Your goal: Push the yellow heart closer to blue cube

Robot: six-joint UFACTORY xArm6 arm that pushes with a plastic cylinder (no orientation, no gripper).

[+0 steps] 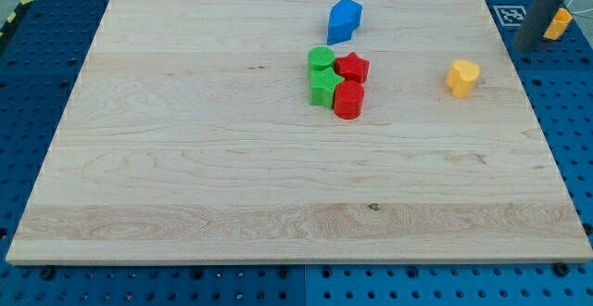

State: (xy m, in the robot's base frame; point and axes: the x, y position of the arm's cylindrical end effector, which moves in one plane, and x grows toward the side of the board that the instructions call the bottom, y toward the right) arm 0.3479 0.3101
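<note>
At the view's top right, my tip (pixel 524 46) stands off the board, right of the yellow heart (pixel 462 77). The blue cube (pixel 344 20) lies well apart to the heart's left. There is no claw, only a rod.

My work surface is a pale wooden board (pixel 278 176) with visible grain, lying on a blue base (pixel 574 139) dotted with rows of holes. At one o'clock a black-and-white marker (pixel 510 14) sits on the base; at eleven o'clock, yellow-black tape (pixel 17 11). Light is even.
</note>
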